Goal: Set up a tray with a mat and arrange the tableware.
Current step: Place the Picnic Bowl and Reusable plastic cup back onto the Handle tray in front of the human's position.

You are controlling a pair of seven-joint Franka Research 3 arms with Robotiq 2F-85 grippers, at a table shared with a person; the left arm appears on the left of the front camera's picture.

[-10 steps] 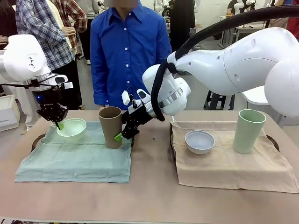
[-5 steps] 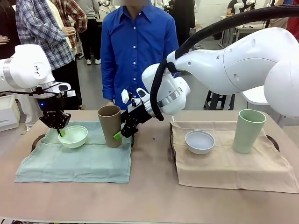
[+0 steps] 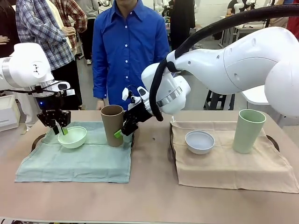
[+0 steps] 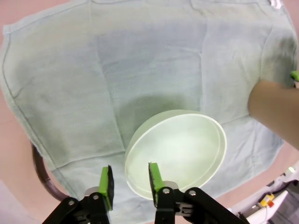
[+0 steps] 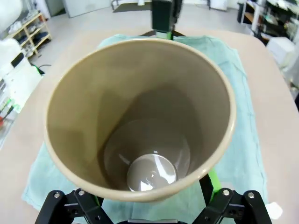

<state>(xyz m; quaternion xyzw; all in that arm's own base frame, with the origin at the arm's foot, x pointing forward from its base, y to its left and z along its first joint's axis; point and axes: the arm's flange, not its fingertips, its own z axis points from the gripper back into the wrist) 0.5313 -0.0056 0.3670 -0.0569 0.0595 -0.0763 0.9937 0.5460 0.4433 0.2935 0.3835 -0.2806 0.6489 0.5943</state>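
Note:
The mint green bowl (image 3: 73, 137) rests on the teal mat (image 3: 79, 161), which covers the left tray (image 3: 37, 140). My left gripper (image 3: 59, 131) hangs open just over the bowl's left rim. In the left wrist view the fingers (image 4: 155, 179) stand apart on either side of that rim (image 4: 135, 154). The tan-brown cup (image 3: 112, 125) stands upright on the mat's right part. My right gripper (image 3: 117, 135) is open around the cup (image 5: 140, 116), with a green pad (image 5: 212, 179) beside its wall. The white bowl (image 3: 199, 141) and the pale green cup (image 3: 248, 130) stand on the beige mat (image 3: 229, 168).
A person in a blue shirt (image 3: 128, 51) stands at the table's far side, hands off the table. The right tray's dark rim (image 3: 273, 142) peeks from under the beige mat. Bare tabletop (image 3: 152, 186) lies between the two mats and along the front edge.
The mint green bowl came down from a tilted, lifted hold onto the teal mat and my left gripper let go of it. My right gripper opened from the tan-brown cup.

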